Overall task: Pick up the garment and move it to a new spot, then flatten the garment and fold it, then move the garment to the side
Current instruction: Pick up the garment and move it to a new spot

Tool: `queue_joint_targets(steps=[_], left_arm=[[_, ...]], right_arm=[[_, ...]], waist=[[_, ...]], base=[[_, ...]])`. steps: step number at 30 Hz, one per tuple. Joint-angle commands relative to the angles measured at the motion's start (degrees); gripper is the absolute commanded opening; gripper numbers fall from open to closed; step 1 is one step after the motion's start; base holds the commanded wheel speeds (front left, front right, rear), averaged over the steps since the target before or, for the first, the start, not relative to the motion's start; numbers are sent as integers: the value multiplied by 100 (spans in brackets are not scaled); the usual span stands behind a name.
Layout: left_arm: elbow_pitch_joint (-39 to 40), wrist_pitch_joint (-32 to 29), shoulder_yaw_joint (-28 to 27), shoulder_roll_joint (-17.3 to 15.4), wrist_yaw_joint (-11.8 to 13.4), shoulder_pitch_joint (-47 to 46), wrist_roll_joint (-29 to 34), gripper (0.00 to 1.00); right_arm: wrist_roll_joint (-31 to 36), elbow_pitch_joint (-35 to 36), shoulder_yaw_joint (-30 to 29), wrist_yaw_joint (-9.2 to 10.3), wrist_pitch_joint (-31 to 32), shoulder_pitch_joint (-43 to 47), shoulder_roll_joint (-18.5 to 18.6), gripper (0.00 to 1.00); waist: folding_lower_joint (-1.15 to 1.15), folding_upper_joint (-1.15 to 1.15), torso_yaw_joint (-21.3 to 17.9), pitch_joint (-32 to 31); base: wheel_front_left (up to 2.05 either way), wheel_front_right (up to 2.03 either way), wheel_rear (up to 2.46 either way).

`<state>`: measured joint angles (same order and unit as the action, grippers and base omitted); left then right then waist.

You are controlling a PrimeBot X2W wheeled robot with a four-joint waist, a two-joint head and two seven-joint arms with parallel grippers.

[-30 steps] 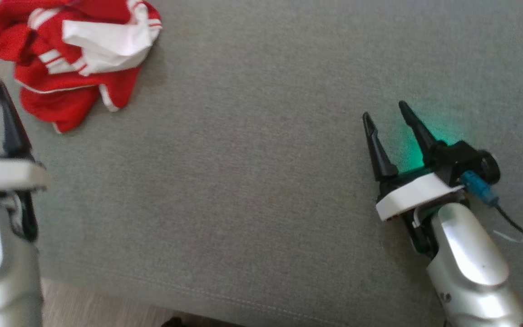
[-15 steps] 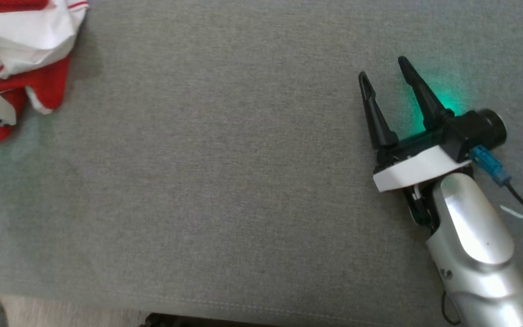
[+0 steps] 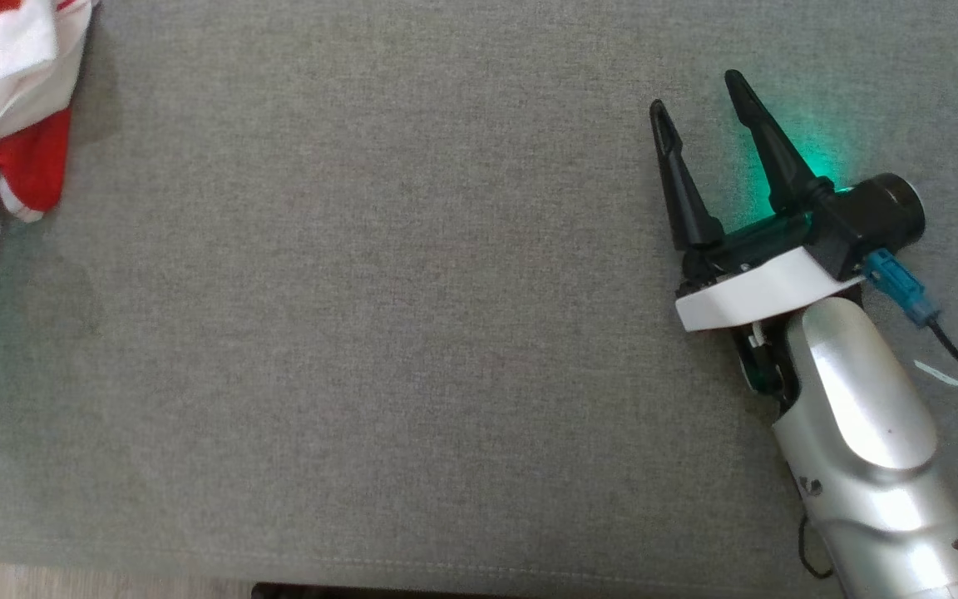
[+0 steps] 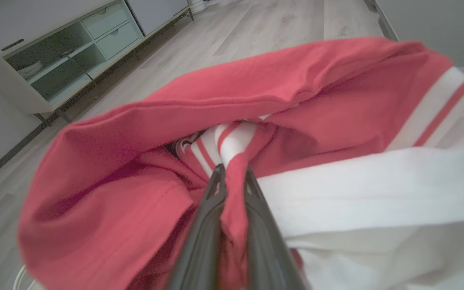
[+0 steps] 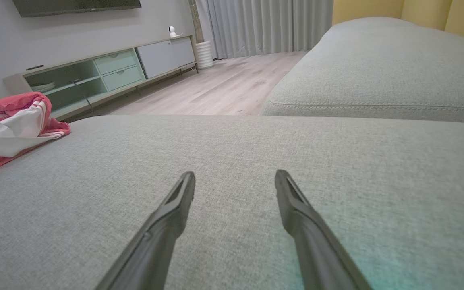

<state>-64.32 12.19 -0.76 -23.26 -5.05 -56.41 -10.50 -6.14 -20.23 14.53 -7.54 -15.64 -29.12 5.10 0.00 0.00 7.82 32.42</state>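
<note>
With the left gripper (image 4: 234, 173) pinching a red fold of the garment (image 3: 13, 58) at the cushion's (image 3: 379, 316) far left corner, lift it clear before carrying it toward the cushion's middle, while the right gripper (image 3: 693, 93), fingers spread, waits over the cushion's right side.

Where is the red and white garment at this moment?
In the head view the garment sits at the upper left corner of the grey cushion, with a red fold pinched by the left end effector.
</note>
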Motion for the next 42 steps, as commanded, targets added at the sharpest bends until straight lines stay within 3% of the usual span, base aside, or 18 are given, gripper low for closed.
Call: queue_joint_targets(steps=[1,8,18,23,26,33,37,38,39,40,41,42], left_arm=[[100,103,-42,-365,79,-77,80,0],[733,272,202,-450,51,-285,292,0],[2926,280,514,-248,-148,-138,330,0],[3574,280,871,197,-205,97,178,0],[3842,280,1248,680,-224,372,25,0],[3811,280,1770,1559,-237,911,-251,0],[3705,280,1952,1799,-239,1128,-297,0],[3676,280,1998,1857,-239,1218,-306,15],[3630,281,2052,1901,-239,1319,-308,36],[3586,281,2080,1935,-226,1422,-301,94],[3532,281,2104,1960,-220,1533,-301,100],[3486,281,2119,1978,-206,1652,-294,100]], right_arm=[[-71,-337,-41,5,64,254,52,100],[-171,-419,-84,5,64,363,-48,100],[-406,-505,-114,5,64,683,-190,100],[-524,-485,-92,5,64,830,-215,100],[-713,-429,8,5,64,918,-220,100],[-903,-382,188,5,64,977,-221,100],[-952,-357,223,5,64,988,-222,100],[-963,-351,228,5,64,996,-222,100],[-975,-349,234,5,64,1004,-222,100],[-987,-348,238,5,64,1014,-222,100],[-1000,-349,244,5,64,1024,-222,100],[-1012,-348,246,5,64,1032,-222,100]], waist=[[0,0,7,-65],[0,0,3,-570],[0,0,-361,-1490],[0,0,-735,-1793],[0,0,-1073,-1949],[0,0,-1671,-2007],[0,0,-1863,-1988],[0,0,-1906,-1979],[0,0,-1942,-1971],[0,0,-1969,-1967],[0,0,-1990,-1966],[0,0,-2001,-1966]], base=[[0,0,0],[0,0,0],[0,0,0],[0,0,0],[0,0,0],[0,0,0],[0,0,0],[0,0,0],[0,0,0],[0,0,0],[0,0,0],[0,0,0]])
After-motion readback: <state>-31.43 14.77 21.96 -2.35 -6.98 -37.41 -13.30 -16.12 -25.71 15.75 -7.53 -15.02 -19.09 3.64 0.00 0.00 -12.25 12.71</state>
